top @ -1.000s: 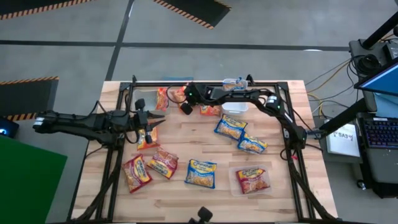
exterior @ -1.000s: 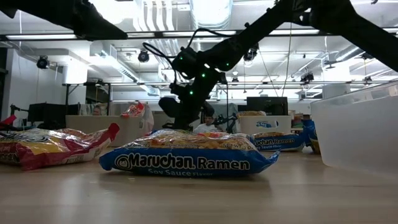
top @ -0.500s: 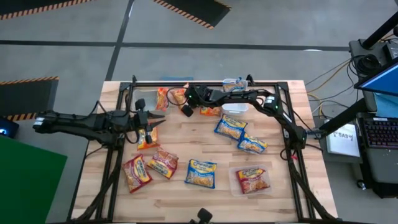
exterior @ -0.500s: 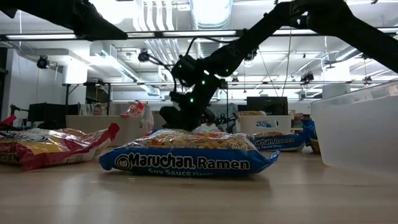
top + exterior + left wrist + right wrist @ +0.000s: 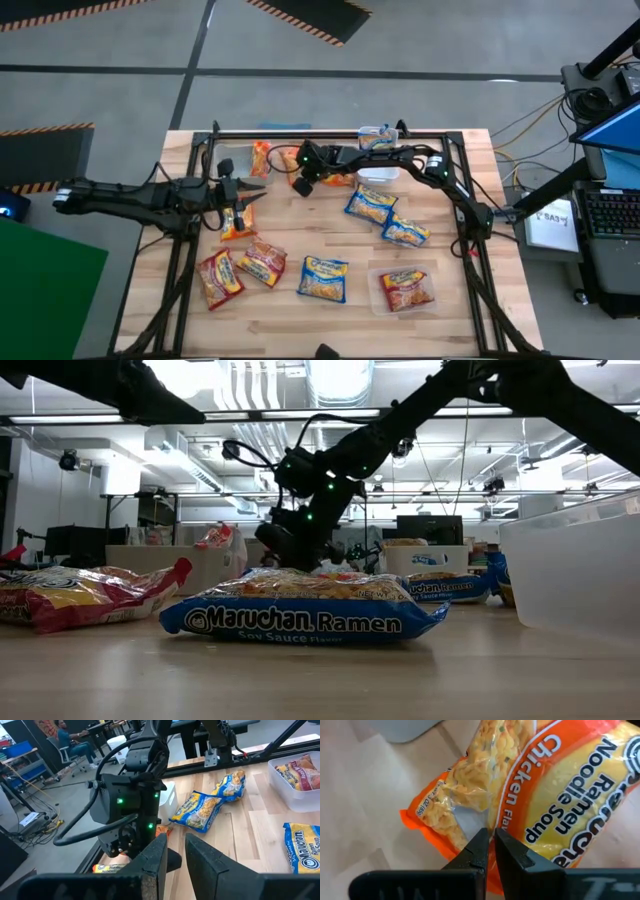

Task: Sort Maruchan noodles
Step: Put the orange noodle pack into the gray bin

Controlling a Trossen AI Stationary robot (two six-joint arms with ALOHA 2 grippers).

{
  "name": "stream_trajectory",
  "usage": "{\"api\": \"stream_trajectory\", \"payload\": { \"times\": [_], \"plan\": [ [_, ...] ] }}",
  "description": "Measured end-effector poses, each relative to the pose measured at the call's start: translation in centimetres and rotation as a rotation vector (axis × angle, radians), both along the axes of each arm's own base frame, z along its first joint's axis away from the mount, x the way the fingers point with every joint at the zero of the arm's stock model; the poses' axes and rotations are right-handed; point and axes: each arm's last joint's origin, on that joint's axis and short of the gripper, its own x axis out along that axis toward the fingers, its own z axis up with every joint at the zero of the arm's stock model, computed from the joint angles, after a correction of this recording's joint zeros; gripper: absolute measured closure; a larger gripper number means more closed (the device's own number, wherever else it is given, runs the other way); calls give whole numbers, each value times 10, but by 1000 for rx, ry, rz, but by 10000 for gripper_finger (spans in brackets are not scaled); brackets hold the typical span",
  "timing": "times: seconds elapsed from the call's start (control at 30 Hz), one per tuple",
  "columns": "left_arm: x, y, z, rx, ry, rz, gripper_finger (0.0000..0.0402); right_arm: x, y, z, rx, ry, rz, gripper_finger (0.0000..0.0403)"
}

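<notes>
Sorting only begun: most noodle packets are scattered on the table (image 5: 470, 310).

One red packet (image 5: 405, 290) is seen inside the clear container (image 5: 377, 275); blue packets (image 5: 371, 205) and other red ones (image 5: 219, 277) are spread loose on the wood. At the far edge, the right gripper (image 5: 491, 841) is pressed together on the seam of an orange chicken packet (image 5: 555, 795). The left gripper (image 5: 176, 850) hovers near the table's left side, almost closed, nothing seen held.

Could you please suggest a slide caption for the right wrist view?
Right gripper, fingers nearly shut, poised over an orange chicken-flavor Maruchan ramen packet lying on the wooden table.
</notes>
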Motion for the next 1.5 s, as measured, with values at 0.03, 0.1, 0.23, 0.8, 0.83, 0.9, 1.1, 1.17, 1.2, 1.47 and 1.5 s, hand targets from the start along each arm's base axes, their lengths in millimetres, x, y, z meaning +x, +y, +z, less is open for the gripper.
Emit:
{"api": "stream_trajectory", "payload": {
  "times": [0.03,0.1,0.23,0.8,0.83,0.9,1.1,1.17,1.2,1.47,1.5],
  "plan": [
    [0,0,0,0,-1,0,349,0,0,1,-9,-1,-7,381],
    [0,0,1,0,-8,0,349,2,-4,7,-25,-15,-27,381],
    [0,0,1,-1,-13,0,349,3,-17,17,-49,-64,-80,381],
    [1,0,3,2,-31,-2,349,-7,-3,7,187,51,-50,381],
    [1,0,3,2,-33,-1,349,-7,-1,6,193,62,-46,381],
    [1,0,3,2,-35,-2,349,-9,3,5,205,87,-42,381],
    [1,0,3,1,-36,-3,349,-11,28,2,332,166,60,381],
    [1,0,4,1,-37,-3,349,-9,39,2,350,181,98,381],
    [1,0,4,1,-38,-3,349,-8,45,2,358,190,123,381],
    [2,0,8,-28,-96,1,349,-7,102,10,342,278,291,381],
    [2,0,9,-38,-104,3,349,-7,107,14,327,278,307,381]
  ]
}}
